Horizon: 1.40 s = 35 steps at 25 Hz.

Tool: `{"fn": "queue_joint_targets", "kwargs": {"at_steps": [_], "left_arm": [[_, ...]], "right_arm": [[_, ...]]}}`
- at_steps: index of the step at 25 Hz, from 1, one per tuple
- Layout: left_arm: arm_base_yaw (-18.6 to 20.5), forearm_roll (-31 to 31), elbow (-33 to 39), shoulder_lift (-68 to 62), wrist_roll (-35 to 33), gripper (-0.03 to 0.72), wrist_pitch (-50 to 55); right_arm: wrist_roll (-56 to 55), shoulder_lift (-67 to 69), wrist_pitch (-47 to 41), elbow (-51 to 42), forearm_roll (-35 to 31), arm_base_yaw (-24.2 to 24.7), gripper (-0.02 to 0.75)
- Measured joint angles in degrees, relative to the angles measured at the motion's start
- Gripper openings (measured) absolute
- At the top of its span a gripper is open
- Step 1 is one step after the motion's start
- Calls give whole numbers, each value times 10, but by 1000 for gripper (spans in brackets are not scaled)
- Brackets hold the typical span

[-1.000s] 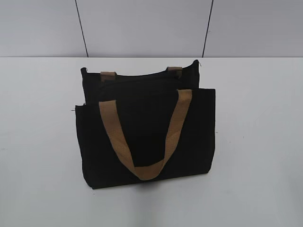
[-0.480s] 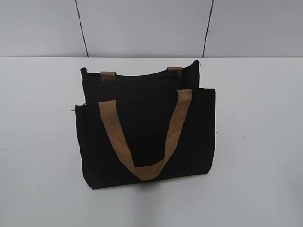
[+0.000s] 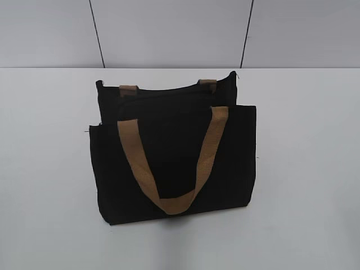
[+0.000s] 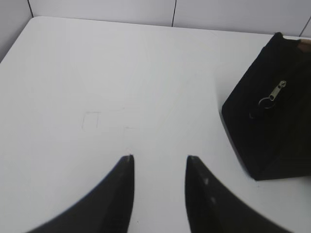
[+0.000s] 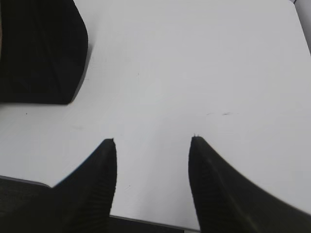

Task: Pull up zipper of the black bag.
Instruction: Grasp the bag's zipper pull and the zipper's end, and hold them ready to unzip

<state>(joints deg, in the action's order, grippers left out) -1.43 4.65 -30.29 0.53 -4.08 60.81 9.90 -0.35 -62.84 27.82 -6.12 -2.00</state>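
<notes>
The black bag [image 3: 174, 157] stands on the white table [image 3: 45, 169] in the exterior view, with a tan handle [image 3: 169, 163] hanging down its front. No gripper shows in that view. In the left wrist view the bag's end [image 4: 272, 126] is at the right, with the silver zipper pull tab [image 4: 276, 92] hanging on it. My left gripper [image 4: 159, 158] is open and empty over bare table, left of the bag. In the right wrist view a bag corner [image 5: 41, 48] is at the upper left. My right gripper [image 5: 153, 140] is open and empty near the table's front edge.
A grey panelled wall [image 3: 169, 34] stands behind the table. The table's near edge [image 5: 146, 221] shows under the right gripper. Faint marks [image 4: 92, 119] lie on the table ahead of the left gripper.
</notes>
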Motion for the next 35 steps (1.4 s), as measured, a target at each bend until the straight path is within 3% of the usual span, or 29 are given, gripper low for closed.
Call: {"fn": "queue_joint_targets", "kwargs": {"at_steps": [10,14,19,26,29,35], "left_arm": [[0,0,0,0,0,485,0],[0,0,0,0,-2,495,0],[0,0,0,-9,-76,467,0],[0,1,-3,-54,-87,445,-12],[0,36,-8,-98,-96,445,-39],[0,135,-10,-220,-190,445,-117]], "right_arm": [[-1,0,0,0,0,0,381],[0,0,0,0,0,0,381],[39,0,0,0,0,0,381],[40,0,1,0,0,0,381],[19,17,1,0,-3,0,381],[12,118,6,9,-42,0,381]]}}
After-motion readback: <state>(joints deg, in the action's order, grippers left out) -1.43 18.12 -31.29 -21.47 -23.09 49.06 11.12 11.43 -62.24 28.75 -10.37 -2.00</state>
